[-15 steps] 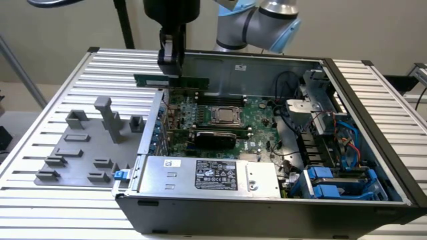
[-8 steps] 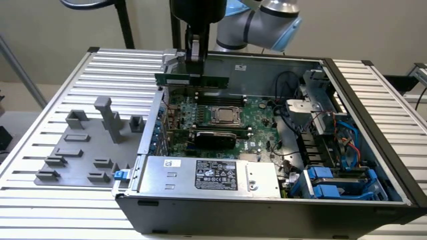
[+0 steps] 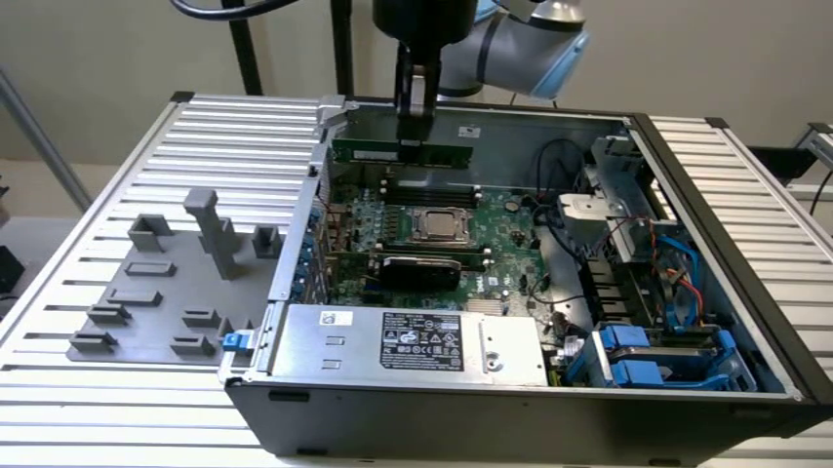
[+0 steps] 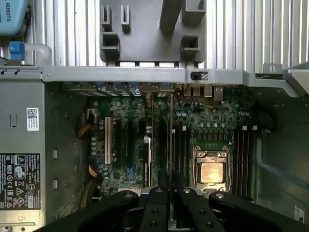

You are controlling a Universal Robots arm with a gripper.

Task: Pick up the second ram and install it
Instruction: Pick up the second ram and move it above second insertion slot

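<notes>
case (image 3: 521, 122) — matt grey metal | second ram (image 3: 371, 152) — matt green board

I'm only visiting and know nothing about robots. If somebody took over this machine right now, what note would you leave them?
Gripper: shut on the second ram, gripping its upper edge, stick level.
Where: inside the open computer case, over the motherboard, above the black slots on the near side of the CPU socket.
Done: pick-up from the grey holder blocks at the exterior view's left.
Left: seating it. It does not look pressed into a slot.
</notes>
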